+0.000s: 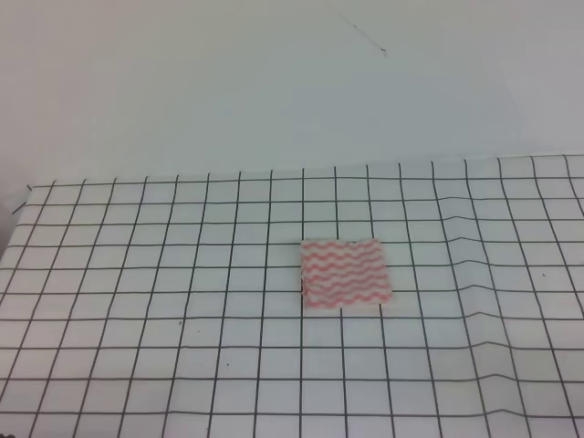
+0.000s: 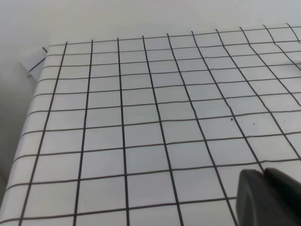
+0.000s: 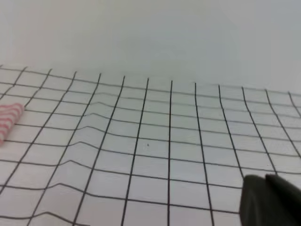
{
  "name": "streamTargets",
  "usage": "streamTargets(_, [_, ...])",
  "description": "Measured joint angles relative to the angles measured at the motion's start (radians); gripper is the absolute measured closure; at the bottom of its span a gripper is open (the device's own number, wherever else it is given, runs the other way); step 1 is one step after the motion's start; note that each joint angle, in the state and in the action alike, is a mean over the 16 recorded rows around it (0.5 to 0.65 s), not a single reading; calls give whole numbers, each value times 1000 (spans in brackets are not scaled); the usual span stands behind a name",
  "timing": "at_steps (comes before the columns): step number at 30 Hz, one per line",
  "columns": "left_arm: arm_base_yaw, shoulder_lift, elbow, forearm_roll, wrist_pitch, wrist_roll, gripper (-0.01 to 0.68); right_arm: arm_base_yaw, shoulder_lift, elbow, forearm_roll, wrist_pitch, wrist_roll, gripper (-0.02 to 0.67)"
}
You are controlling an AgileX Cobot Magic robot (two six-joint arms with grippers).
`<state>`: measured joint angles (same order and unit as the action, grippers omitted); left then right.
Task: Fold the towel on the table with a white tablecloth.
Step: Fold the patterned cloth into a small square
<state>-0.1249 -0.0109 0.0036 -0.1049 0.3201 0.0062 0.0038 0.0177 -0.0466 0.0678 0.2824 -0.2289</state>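
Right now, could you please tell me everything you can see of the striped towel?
The towel is a thin cloth with wavy red-pink and white stripes. It lies flat as a small, roughly rectangular shape, with layered edges on its left side that suggest it is already folded. It rests on the grid-printed tablecloth, slightly right of the middle. Nothing but the tablecloth touches it, and no arm is near. The right wrist view shows only its edge.

a plain pale wall (image 1: 274, 82) rises behind, evenly lit, with a thin dark crack.
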Motion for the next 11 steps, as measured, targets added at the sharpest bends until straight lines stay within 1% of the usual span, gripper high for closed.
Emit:
streamTargets(5, [0,-1,2,0,-2,0,672,-28,-37,67,-12,-8,17,652])
streamTargets(11, [0,-3,5,-1,-3,1,672,-33,-44,80,-26,26,16,652])
